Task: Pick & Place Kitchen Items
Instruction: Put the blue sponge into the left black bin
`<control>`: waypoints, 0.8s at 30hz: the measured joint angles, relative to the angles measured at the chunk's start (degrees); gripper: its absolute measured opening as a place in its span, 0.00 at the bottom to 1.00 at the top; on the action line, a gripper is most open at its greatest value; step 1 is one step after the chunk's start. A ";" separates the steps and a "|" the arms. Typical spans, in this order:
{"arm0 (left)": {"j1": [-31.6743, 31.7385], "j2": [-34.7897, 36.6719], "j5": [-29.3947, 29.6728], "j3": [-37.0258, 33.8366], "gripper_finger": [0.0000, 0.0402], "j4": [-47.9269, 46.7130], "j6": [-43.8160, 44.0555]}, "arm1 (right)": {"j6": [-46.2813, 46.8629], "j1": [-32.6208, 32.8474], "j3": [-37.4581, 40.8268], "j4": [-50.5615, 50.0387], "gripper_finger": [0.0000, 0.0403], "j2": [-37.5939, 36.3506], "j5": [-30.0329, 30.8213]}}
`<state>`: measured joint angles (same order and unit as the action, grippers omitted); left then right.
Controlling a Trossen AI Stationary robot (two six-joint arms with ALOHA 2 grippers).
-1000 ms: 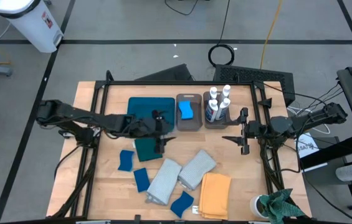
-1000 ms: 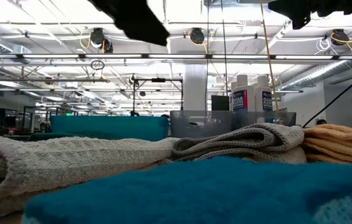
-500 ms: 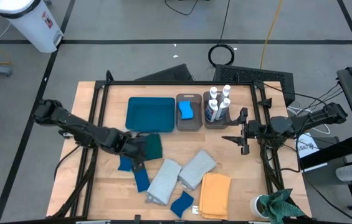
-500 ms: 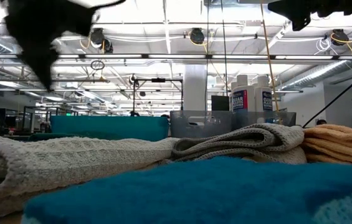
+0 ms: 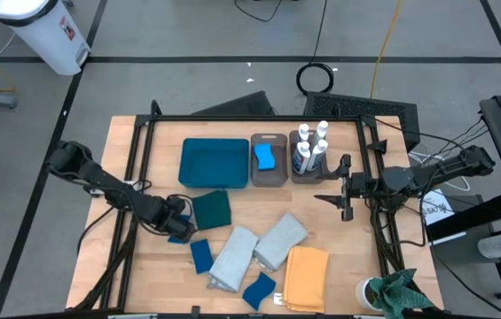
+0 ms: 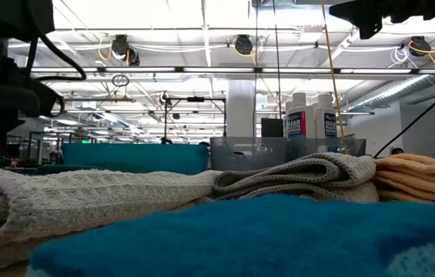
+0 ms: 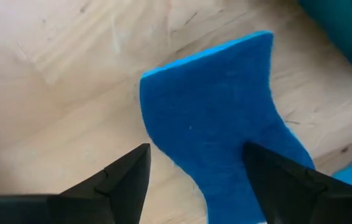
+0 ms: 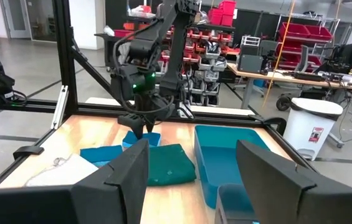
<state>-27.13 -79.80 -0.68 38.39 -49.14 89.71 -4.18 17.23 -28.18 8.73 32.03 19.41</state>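
My left gripper (image 5: 177,227) points down, open, just over a small blue sponge (image 7: 219,124) that lies flat on the table; one fingertip is beside the sponge's edge, the other over the sponge itself. A dark teal cloth (image 5: 211,209) lies flat right beside it. Two more sponges (image 5: 200,255) (image 5: 259,289), two pale grey cloths (image 5: 234,257) (image 5: 279,241) and a mustard cloth (image 5: 307,276) lie near the front. White bottles (image 5: 310,146) stand in the right bin; another sponge (image 5: 266,158) lies in the left bin. My right gripper (image 5: 339,188) hovers open and level at the right.
The flat teal tray (image 5: 190,151) and two grey-brown bins (image 5: 269,180) (image 5: 296,175) sit along the far side. A green plant in a white pot stands at the table's near right corner. A black frame (image 5: 139,159) borders the table. Bare wood shows between tray and cloths.
My left gripper has swung from beside the teal tray, over the dark teal cloth, toward the table's left and near edge. It has come down and tipped and rolled until it points straight down, and now stands over the blue sponge. The cloth has stayed where it was.
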 joint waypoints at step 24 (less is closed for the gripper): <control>-3.55 0.08 6.50 -5.09 0.44 10.31 0.46 | -5.07 0.00 0.00 3.09 0.53 0.00 -0.01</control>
<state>-30.68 -79.72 5.82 33.30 -38.83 90.17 -9.25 17.23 -28.18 11.82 32.03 19.40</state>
